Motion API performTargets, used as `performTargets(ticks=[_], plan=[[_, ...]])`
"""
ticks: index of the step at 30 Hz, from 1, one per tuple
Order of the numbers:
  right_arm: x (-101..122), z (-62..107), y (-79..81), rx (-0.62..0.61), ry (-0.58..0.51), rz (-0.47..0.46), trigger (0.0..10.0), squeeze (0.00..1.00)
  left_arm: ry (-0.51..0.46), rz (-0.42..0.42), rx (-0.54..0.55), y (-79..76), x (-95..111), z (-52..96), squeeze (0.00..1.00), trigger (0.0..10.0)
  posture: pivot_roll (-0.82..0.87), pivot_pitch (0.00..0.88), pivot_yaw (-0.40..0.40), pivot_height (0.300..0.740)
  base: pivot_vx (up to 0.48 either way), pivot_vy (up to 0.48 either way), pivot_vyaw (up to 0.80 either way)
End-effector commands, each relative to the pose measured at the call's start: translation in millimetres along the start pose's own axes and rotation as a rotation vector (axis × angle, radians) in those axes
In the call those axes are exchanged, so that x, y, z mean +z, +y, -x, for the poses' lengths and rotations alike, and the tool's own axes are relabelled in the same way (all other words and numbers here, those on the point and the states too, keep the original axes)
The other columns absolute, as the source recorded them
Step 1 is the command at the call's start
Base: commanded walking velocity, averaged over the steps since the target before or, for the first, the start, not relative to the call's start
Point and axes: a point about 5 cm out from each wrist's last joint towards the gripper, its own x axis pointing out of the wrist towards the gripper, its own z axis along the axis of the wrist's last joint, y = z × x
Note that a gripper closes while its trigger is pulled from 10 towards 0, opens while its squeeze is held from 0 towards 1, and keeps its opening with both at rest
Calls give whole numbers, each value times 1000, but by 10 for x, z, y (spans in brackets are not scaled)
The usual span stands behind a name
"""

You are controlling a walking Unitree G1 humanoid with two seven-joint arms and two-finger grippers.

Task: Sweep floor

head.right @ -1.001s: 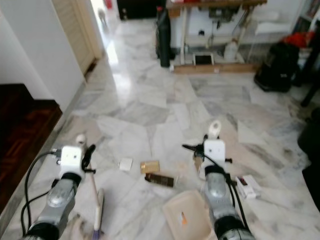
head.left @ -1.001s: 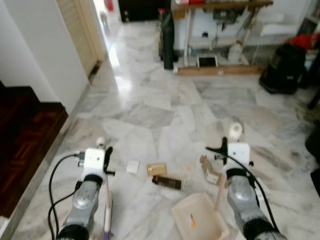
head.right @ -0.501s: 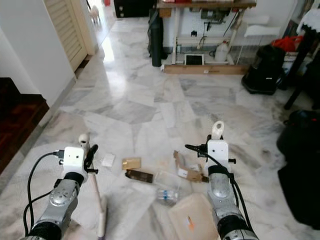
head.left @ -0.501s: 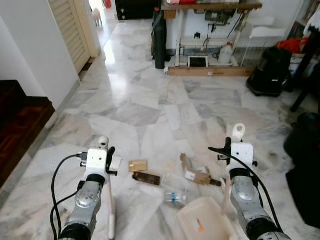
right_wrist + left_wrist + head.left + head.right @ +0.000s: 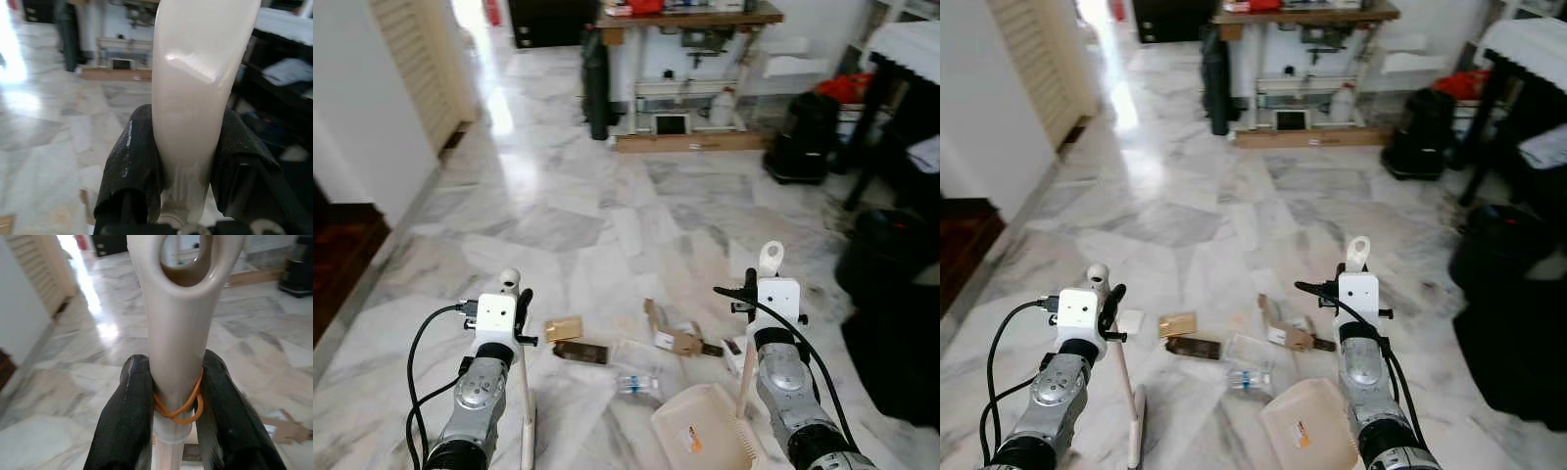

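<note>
Camera has panned right since 1 s ago; litter now sits centre-frame. L gripper (image 5: 168, 406) is clamped on the broom handle (image 5: 524, 377), R gripper (image 5: 188, 161) on the dustpan handle (image 5: 745, 362). Risk: the bottle (image 5: 636, 384) could roll away if swept hard. Litter, incl. cardboard scrap (image 5: 671, 333), lies on the floor (image 5: 587, 225) between broom and dustpan (image 5: 705, 436), near the pan's front edge.
</note>
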Motion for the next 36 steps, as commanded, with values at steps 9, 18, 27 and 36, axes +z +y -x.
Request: performTargets(ticks=[9, 18, 27, 36], plan=[[56, -43, 11, 6, -13, -4, 10000, 0, -45, -15, 6, 30, 96, -46, 0, 10000, 43, 0, 28, 740, 0, 0, -788], [64, -39, 9, 3, -23, -12, 10000, 0, -52, -17, 10, 22, 102, -37, 0, 10000, 46, 0, 28, 740, 0, 0, -613], [58, -32, 18, 5, -23, -2, 10000, 0, -78, -25, 10, 22, 153, -46, 0, 10000, 50, 0, 28, 740, 0, 0, 0], [62, -36, 22, 1, -23, -2, 10000, 0, -151, -30, 15, 23, 309, -95, 0, 10000, 51, 0, 30, 740, 0, 0, 0]])
